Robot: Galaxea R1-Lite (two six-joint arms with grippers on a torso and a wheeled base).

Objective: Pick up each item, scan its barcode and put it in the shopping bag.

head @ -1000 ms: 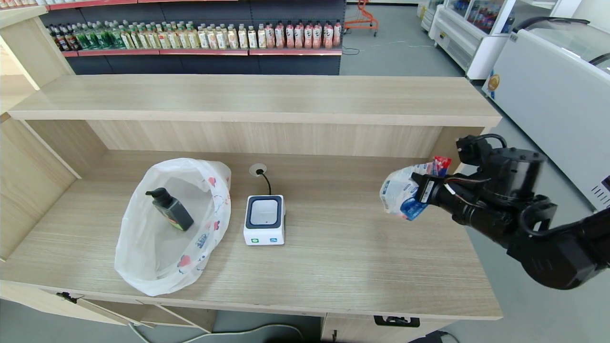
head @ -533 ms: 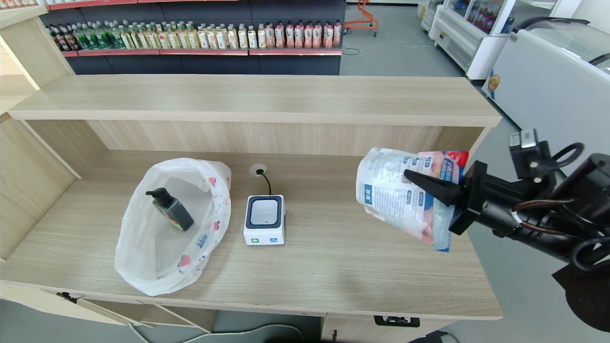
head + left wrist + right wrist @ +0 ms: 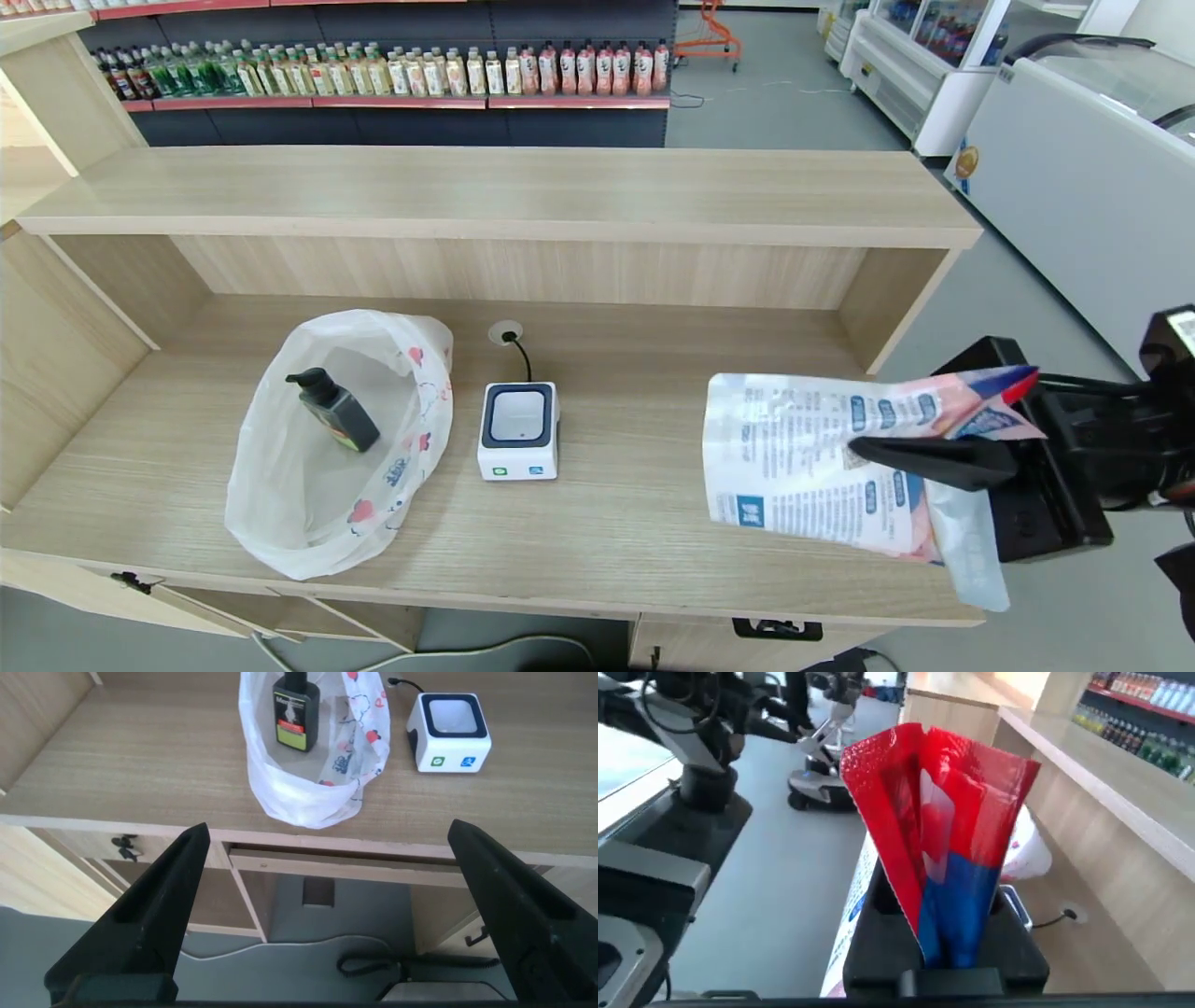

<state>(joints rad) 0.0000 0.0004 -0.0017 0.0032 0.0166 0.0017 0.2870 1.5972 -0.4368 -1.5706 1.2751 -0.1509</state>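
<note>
The right claw (image 3: 870, 454) is clamping tight on a printed pouch (image 3: 794, 467) over the surface's (image 3: 653, 523) near right. The scanning step is pending, so the barcode needs presenting to the scanner (image 3: 518, 429), further left.

A pale wood-grain counter (image 3: 653, 523) is backed by a raised ledge (image 3: 495, 191) of the same wood, with side panels at both ends. Behind it, a dark shelf (image 3: 392, 126) is lined with bottles (image 3: 373, 70) on red-edged boards. Grey floor (image 3: 784, 112) is seen to the right, where white freezers (image 3: 1074, 168) are ranged. A drawer (image 3: 346, 863) is set under the counter's edge.
</note>
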